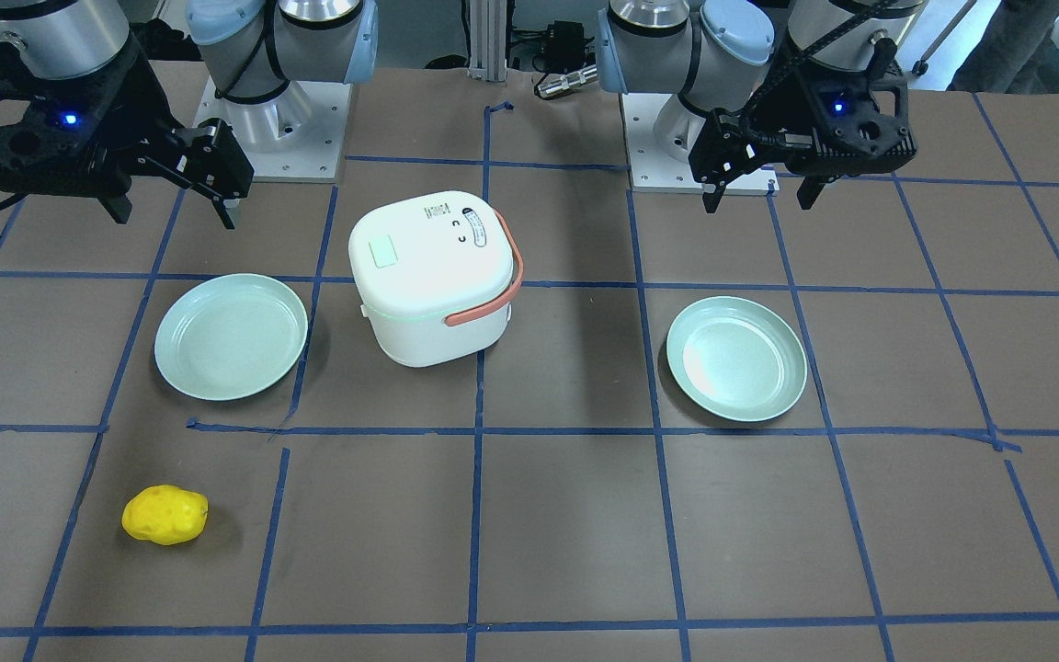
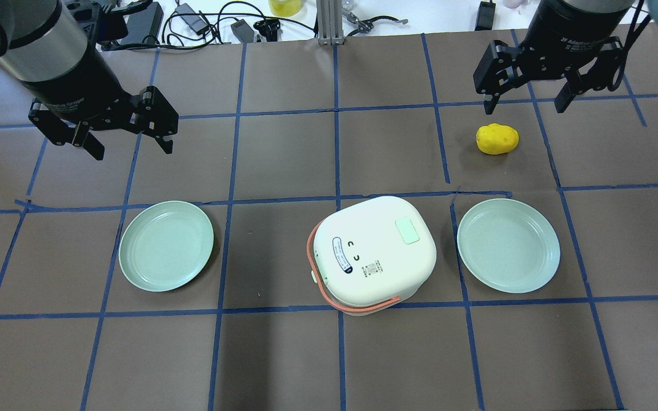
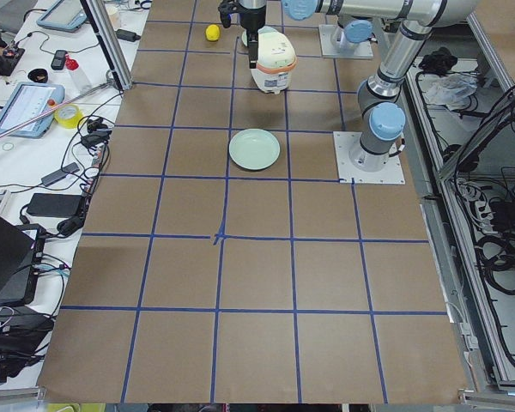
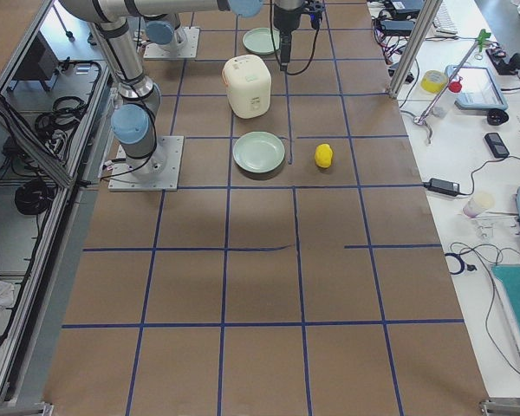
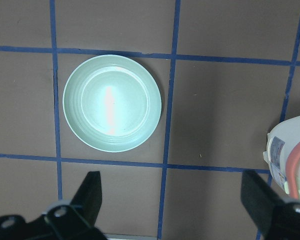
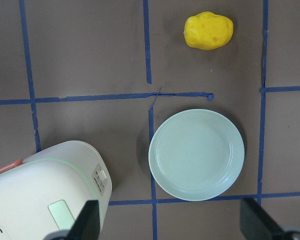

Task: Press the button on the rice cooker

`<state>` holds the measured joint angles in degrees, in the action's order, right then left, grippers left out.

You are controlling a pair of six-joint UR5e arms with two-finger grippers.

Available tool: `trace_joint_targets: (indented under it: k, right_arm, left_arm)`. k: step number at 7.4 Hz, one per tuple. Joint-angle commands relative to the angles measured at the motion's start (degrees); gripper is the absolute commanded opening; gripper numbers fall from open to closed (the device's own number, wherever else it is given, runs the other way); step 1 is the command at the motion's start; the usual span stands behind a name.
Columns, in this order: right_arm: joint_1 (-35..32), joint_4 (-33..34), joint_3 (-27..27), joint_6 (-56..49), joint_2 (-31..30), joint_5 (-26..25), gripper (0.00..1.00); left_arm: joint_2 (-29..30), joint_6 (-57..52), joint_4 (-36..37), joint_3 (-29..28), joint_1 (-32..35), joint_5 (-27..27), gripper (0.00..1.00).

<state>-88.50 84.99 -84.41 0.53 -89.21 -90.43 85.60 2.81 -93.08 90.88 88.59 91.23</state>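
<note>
The white rice cooker (image 1: 433, 276) with an orange handle stands mid-table, lid closed; it also shows in the overhead view (image 2: 374, 251). A pale green rectangular button (image 1: 383, 251) sits on its lid (image 2: 407, 230), and it also shows in the right wrist view (image 6: 60, 214). My left gripper (image 2: 131, 145) is open and empty, raised above the table, far from the cooker (image 5: 292, 165), over a green plate (image 5: 112, 102). My right gripper (image 2: 525, 104) is open and empty, raised near a yellow potato-like object (image 2: 497, 138).
Two pale green plates flank the cooker, one on my left (image 2: 166, 245) and one on my right (image 2: 509, 245). The yellow object (image 1: 165, 515) lies beyond the right plate. Blue tape lines grid the brown table. Cables and tools lie past the far edge.
</note>
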Motion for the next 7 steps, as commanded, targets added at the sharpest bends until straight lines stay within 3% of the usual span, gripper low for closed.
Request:
trace_joint_targets:
  k: [1, 7]
  right_arm:
    - [0.0, 0.0, -0.2, 0.0, 0.0, -0.1, 1.0]
    - [0.2, -1.1, 0.6, 1.4, -0.5, -0.2, 1.0]
  left_arm:
    - [0.0, 0.0, 0.0, 0.0, 0.0, 0.0, 1.0]
    - [0.0, 0.0, 0.0, 0.0, 0.0, 0.0, 1.0]
